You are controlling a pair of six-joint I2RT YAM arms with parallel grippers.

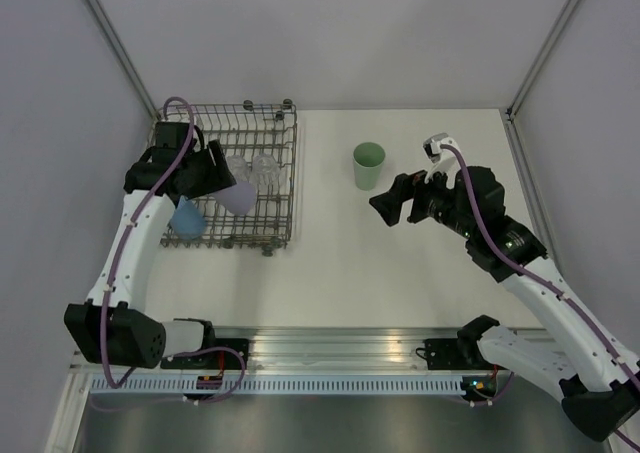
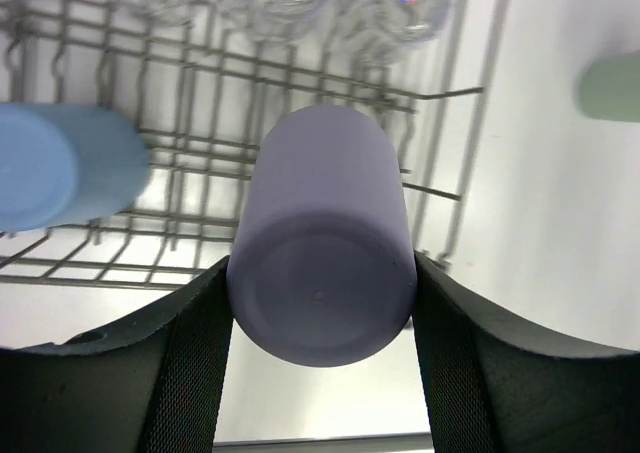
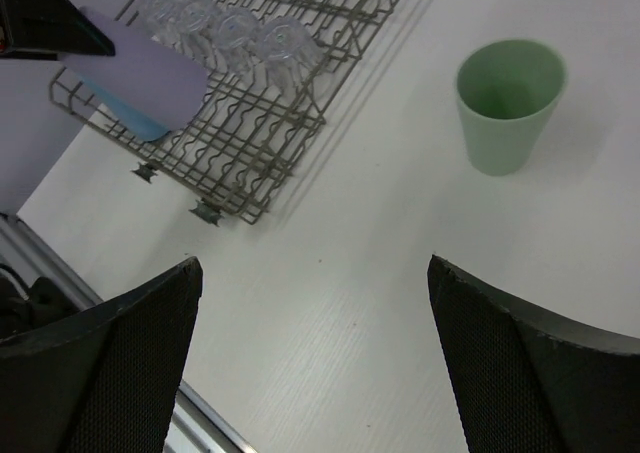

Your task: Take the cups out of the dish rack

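Lavender cup [image 2: 320, 253] clamped over dish rack [image 1: 293, 163], green cup [image 1: 368, 165] apart

A rectangular grey wire dish rack [image 1: 292, 173] sits in the upper left of the white table [image 1: 400, 273]. Over it the left gripper [image 1: 228, 188] clamps a tilted lavender plastic cup [image 1: 240, 198] — a blue plastic cup [image 1: 186, 217] lies at the rack's lower left, clear tumblers [image 1: 252, 167] near its middle. A pale green plastic cup [image 1: 368, 165] stands upright at centre — the right gripper [image 1: 385, 208], jaws spread, is just below and right of it.
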